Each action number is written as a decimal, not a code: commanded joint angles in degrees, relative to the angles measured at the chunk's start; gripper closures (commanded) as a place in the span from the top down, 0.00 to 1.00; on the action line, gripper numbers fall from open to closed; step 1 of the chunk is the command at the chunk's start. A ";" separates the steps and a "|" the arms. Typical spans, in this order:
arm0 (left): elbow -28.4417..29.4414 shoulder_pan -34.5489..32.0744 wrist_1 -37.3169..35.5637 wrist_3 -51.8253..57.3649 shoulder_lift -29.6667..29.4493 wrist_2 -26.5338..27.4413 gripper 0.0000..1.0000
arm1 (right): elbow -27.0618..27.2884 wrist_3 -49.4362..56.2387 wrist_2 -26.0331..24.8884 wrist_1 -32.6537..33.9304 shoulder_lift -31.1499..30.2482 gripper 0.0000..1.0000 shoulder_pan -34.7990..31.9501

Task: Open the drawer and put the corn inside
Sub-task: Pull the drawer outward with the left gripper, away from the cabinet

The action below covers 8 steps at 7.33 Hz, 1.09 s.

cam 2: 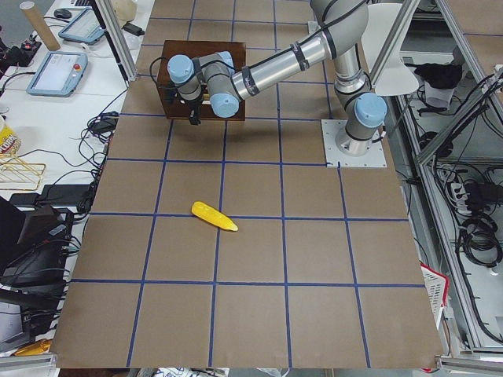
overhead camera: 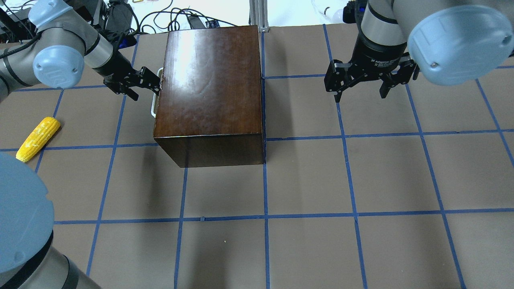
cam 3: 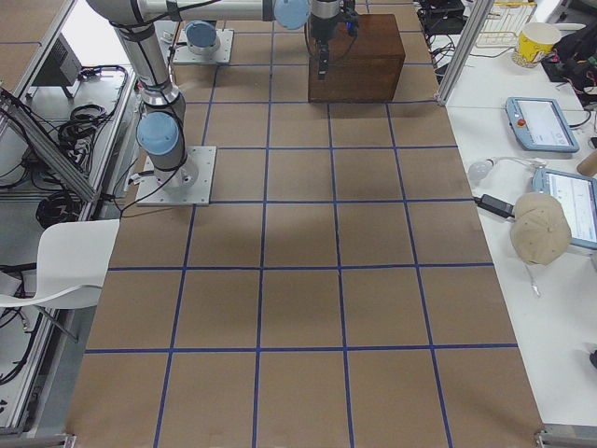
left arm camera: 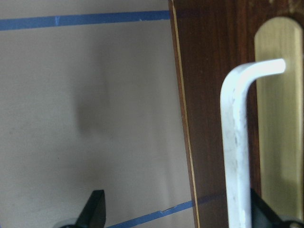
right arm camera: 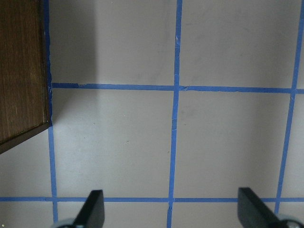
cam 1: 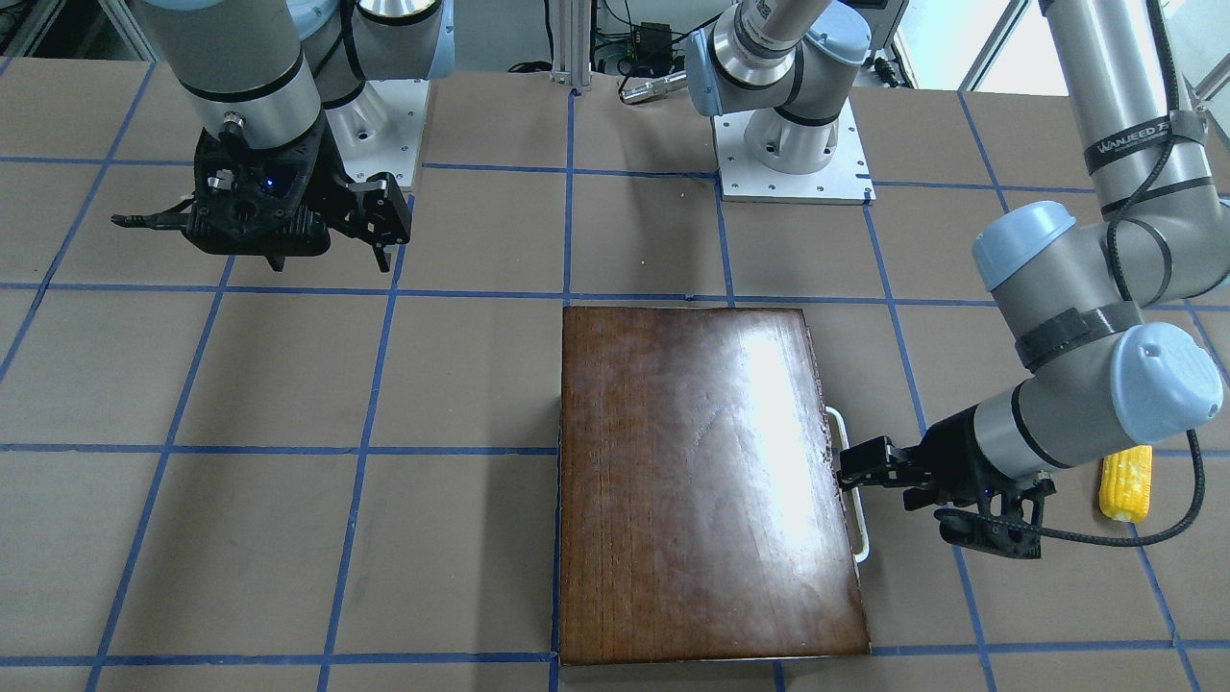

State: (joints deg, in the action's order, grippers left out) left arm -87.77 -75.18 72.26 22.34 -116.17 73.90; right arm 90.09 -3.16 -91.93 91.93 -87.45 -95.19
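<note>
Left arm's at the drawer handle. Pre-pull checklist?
1. Handle between the left gripper's fingers: ok. The wrist view shows the bar inside the gap, close to one finger.
2. Left gripper closed on the handle: not ok, its jaws stand open.
3. Drawer open: not ok, its front sits flush in the box.
4. Pull path free: likely ok. The corn lies on the table, apart from the handle and well out in front of the drawer.
5. Right gripper out of the way: ok, open and away from the box.
6. Fingers deep enough behind the bar: cannot tell.
</note>
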 commanded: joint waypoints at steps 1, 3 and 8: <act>0.23 3.35 0.08 0.07 -0.02 0.19 1.00 | 0.00 0.00 0.00 0.00 0.00 1.00 0.00; -0.30 5.56 0.17 0.86 0.07 0.28 1.00 | 0.00 0.00 0.00 0.00 0.00 1.00 0.00; -0.04 10.40 0.25 0.95 0.16 0.63 1.00 | 0.00 0.00 0.00 0.00 0.00 1.00 0.00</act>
State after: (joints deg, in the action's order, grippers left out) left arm -87.94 -65.82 72.49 23.22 -116.02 74.51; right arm 90.09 -3.17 -91.93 91.93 -87.45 -95.19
